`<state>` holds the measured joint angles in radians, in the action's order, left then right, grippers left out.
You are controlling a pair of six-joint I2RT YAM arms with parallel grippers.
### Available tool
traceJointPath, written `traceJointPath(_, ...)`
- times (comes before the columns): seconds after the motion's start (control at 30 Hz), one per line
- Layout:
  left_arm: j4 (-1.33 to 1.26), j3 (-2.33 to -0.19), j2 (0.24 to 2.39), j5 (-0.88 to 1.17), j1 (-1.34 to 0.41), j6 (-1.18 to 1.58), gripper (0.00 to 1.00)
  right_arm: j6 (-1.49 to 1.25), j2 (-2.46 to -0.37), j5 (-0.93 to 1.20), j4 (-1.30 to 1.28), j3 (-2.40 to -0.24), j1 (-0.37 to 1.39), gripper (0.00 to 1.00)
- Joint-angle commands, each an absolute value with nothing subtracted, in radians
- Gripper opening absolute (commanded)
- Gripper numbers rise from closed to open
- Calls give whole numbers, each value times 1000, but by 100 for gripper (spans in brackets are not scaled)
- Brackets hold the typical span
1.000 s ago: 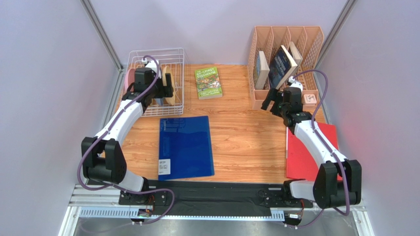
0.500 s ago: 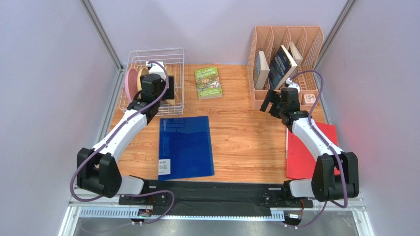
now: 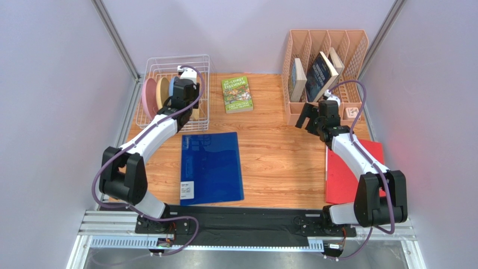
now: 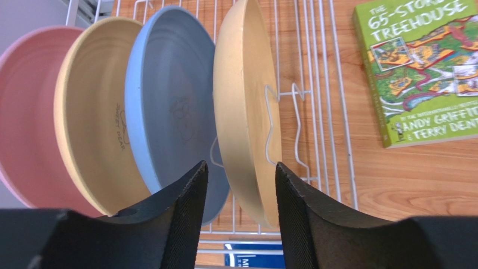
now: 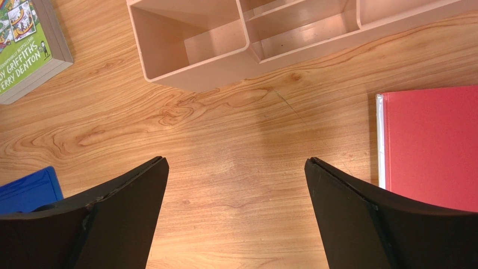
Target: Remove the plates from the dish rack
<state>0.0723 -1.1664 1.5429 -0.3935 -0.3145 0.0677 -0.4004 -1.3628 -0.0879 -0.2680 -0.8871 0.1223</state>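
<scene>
Four plates stand upright in the white wire dish rack [image 4: 322, 112]: pink [image 4: 22, 112], tan [image 4: 90, 117], light blue [image 4: 168, 101] and a second tan plate [image 4: 247, 101] at the right end. My left gripper [image 4: 241, 163] is open just above this right tan plate, one finger on each side of its rim line, touching nothing. In the top view the left gripper [image 3: 188, 92] hangs over the rack [image 3: 205, 61] and hides that plate. My right gripper [image 3: 307, 117] is open and empty over bare wood [image 5: 235, 162], in front of the peach organiser.
A green book [image 3: 237, 93] lies right of the rack. A blue folder [image 3: 211, 167] lies in front of it at the middle. A red book [image 3: 350, 174] lies at the right front. The peach lattice organiser [image 3: 325, 45] with books stands at the back right.
My left gripper has turned almost in place over the rack, uncovering the pink, tan and blue plates. My right arm has shifted only slightly.
</scene>
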Motion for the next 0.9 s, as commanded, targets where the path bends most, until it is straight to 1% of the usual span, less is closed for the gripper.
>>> traceJointPath(0.0,5,-1204,1574,-503,-321,34,47,-405,-1348,-101,-248,-922,126,100)
traceJointPath(0.07,6,-1206,1588,-523,-322,26,45,-402,-1351,-107,-253,-927,129,100)
traceJointPath(0.1,-17,-1204,1591,-547,-324,25,41,-402,-1351,-107,-258,-927,127,100)
traceJointPath(0.17,-31,-1194,1594,-561,-325,17,37,-403,-1354,-110,-256,-927,126,100)
traceJointPath(0.2,-38,-1189,1591,-583,-331,17,30,-403,-1355,-110,-255,-925,127,100)
traceJointPath(0.23,-46,-1184,1588,-589,-334,11,25,-406,-1356,-112,-255,-925,127,100)
traceJointPath(0.27,-63,-1171,1580,-595,-344,8,13,-408,-1362,-113,-256,-923,127,100)
traceJointPath(0.33,-81,-1160,1575,-607,-354,2,2,-408,-1367,-109,-256,-923,127,100)
traceJointPath(0.37,-92,-1157,1578,-629,-366,2,0,-408,-1367,-110,-258,-923,126,100)
traceJointPath(0.53,-143,-1154,1606,-745,-413,-67,0,-403,-1361,-112,-265,-927,127,100)
traceJointPath(0.63,-208,-1170,1643,-906,-454,-139,0,-402,-1351,-112,-271,-928,127,100)
traceJointPath(0.67,-247,-1189,1666,-989,-471,-190,0,-402,-1348,-112,-272,-927,127,100)
traceJointPath(0.77,-358,-1222,1709,-1118,-494,-283,0,-400,-1341,-114,-276,-927,127,100)
traceJointPath(0.87,-472,-1246,1735,-1193,-499,-406,0,-399,-1335,-109,-282,-927,127,100)
